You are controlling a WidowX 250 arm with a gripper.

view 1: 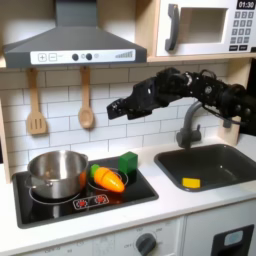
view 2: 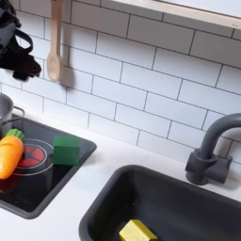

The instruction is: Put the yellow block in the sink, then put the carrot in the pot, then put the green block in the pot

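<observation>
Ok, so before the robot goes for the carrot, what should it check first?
1. Small bright yellow cube is inside the dark grey rectangular sink: ok.
2. Small orange tapered carrot lies free on the black stovetop, beside the pot, not in it: ok to pick.
3. Shiny round silver pot stands upright with its top open: ok.
4. Small dark green cube sits just behind the carrot, so it might get bumped: not ok.
5. Black tool hangs above the stove with nothing seen in it: ok.
6. Tool open or shut: cannot tell.
</observation>
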